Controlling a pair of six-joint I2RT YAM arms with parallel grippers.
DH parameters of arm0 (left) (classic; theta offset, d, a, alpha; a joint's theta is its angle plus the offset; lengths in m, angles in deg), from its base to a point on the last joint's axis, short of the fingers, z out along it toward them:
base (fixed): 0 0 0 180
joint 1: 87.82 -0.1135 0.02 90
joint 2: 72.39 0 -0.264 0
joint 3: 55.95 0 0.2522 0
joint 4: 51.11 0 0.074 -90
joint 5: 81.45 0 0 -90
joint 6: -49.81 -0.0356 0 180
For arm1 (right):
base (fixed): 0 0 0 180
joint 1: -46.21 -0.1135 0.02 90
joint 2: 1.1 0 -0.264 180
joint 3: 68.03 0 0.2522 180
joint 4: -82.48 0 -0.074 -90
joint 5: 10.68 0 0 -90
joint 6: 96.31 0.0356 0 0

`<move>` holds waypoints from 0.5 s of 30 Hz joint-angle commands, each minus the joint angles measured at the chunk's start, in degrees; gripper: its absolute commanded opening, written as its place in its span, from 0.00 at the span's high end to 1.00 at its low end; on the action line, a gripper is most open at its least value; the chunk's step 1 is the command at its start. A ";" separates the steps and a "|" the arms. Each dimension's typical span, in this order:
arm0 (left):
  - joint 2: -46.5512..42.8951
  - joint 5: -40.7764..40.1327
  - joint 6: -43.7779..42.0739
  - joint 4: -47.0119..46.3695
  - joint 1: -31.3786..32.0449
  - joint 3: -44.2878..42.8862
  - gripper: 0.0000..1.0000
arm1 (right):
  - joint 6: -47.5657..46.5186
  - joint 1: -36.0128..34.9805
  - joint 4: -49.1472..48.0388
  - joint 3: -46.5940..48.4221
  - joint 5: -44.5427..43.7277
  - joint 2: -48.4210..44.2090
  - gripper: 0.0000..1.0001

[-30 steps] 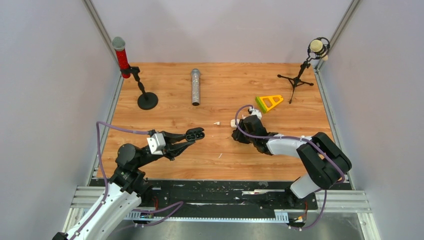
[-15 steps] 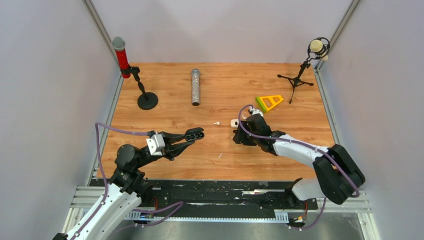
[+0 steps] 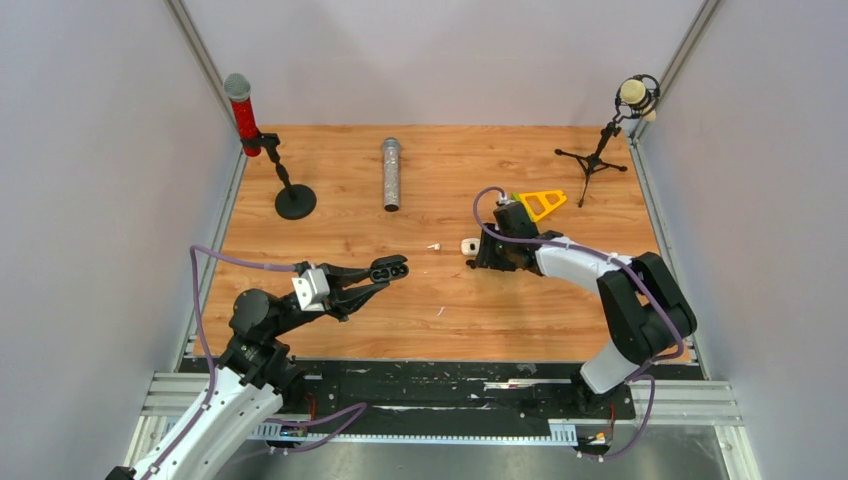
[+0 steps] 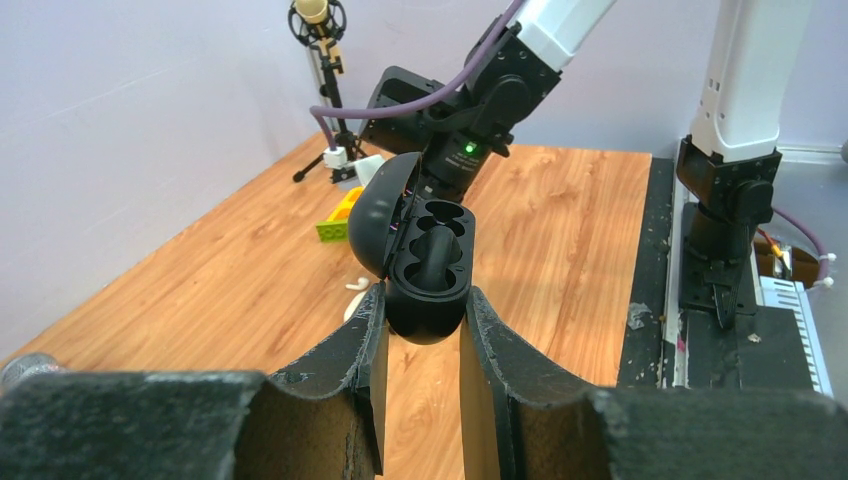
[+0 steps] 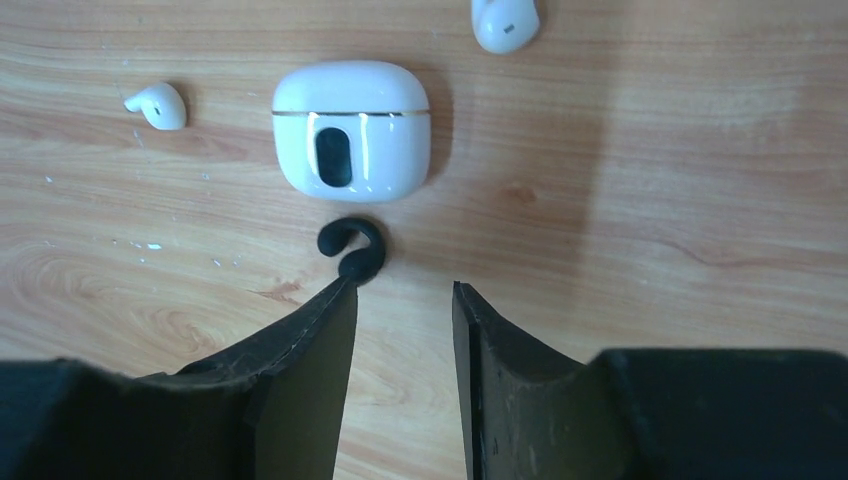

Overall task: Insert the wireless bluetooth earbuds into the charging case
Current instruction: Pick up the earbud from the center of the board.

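Wood table (image 3: 340,230), grey walls (image 3: 440,60); left gripper (image 4: 422,296) clamps black case (image 4: 428,255), right gripper (image 5: 400,292) agape, empty.

A black case (image 4: 428,262), white case (image 5: 351,128), black earbud (image 5: 352,247), woodgrain table (image 5: 650,150).

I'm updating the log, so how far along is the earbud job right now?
Done: the black case is open and held in the left gripper; whether its wells hold anything is unclear. In hand: the right gripper hovers open just short of a black earbud. To do: that one, plus a white earbud and a second white earbud lying loose by the closed white case.
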 commanded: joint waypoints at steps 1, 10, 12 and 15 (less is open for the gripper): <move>-0.62 -0.11 -0.77 -1.58 -0.19 -1.13 1.00 | -1.49 0.37 -1.61 3.65 1.72 1.17 0.59; -0.31 -0.04 -0.74 -1.75 -0.18 -0.93 1.00 | -0.70 0.68 -3.91 3.07 2.87 3.73 0.64; -0.31 -0.05 -0.67 -1.74 -0.18 -0.93 1.00 | -0.69 0.69 -4.51 2.93 2.70 4.56 0.68; -0.36 -0.02 -0.65 -1.69 -0.18 -0.93 1.00 | -0.78 0.70 -4.89 3.52 2.66 5.97 0.69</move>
